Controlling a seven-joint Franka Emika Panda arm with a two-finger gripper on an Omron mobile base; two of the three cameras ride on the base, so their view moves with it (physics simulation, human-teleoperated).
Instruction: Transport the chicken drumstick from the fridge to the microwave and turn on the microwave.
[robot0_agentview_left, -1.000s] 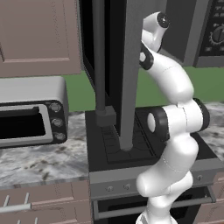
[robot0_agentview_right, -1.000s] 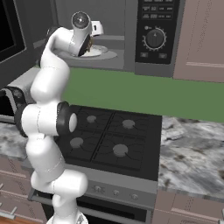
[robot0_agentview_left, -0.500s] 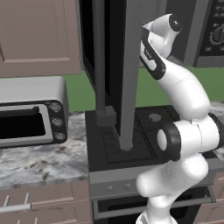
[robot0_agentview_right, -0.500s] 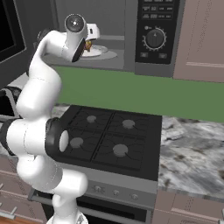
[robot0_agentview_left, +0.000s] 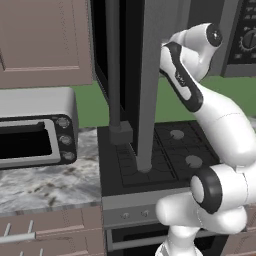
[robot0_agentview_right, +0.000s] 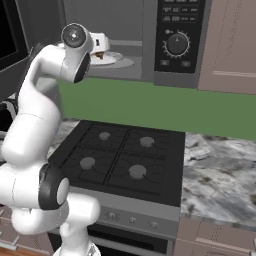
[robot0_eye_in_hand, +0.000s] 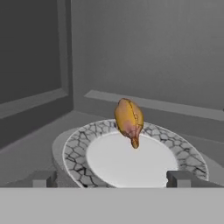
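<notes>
Where hand view looks, chicken drumstick on plate

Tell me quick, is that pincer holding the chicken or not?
Pincer: open, holding nothing; the chicken drumstick sits on the plate ahead.

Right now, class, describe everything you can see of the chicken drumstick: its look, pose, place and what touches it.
The chicken drumstick is a small lumpy piece, golden-orange on top, shading to brown-pink toward its narrow lower end. It lies on a round plate with a white centre and a crackle-patterned rim, inside the grey cavity of the microwave. Its thick end points up and away, its thin end toward the plate's centre. The gripper is apart from it, fingertips spread wide.
</notes>
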